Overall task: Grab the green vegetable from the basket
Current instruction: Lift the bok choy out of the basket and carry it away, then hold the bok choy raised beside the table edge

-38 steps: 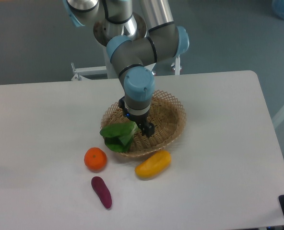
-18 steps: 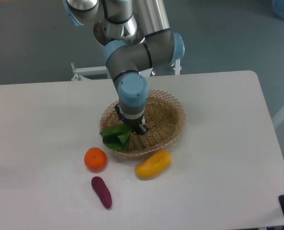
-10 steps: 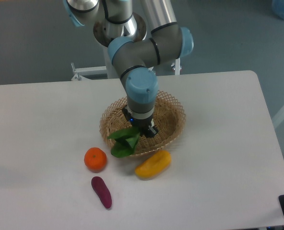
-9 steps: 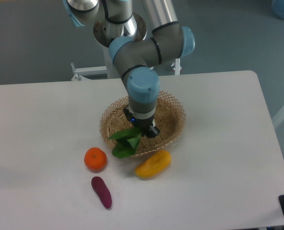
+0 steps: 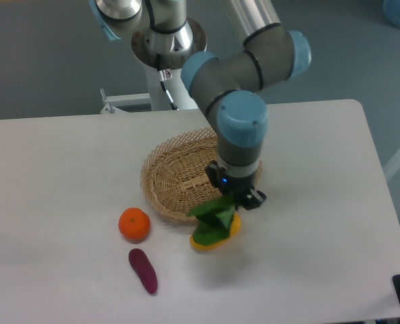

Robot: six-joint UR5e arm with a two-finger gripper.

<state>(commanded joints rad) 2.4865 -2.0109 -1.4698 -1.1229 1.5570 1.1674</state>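
Fixed cam, only view. Basket point(image 5: 176, 177): round, shallow, woven wicker, light tan, open lattice rim; nothing visible inside it. Green vegetable point(image 5: 213, 219): floppy dark green leaves, crumpled; stalk end hidden up w/ the tool. It hangs just outside the basket's front-right rim, over the yellow fruit point(image 5: 232, 228), covering most of it; only a smooth yellow-orange edge shows. Can't tell if leaves touch the fruit.

Gripper point(image 5: 239, 199): black fingers pointing down under a grey wrist w/ a smooth blue cap, closed narrow on the top of the vegetable, leaves dangling below. Exact finger gap not visible.

Orange point(image 5: 134, 224): round, dimpled skin, on the white table point(image 5: 65, 202) left of the basket's front. Purple vegetable point(image 5: 143, 271): oblong, matte, dark, near and below the orange.
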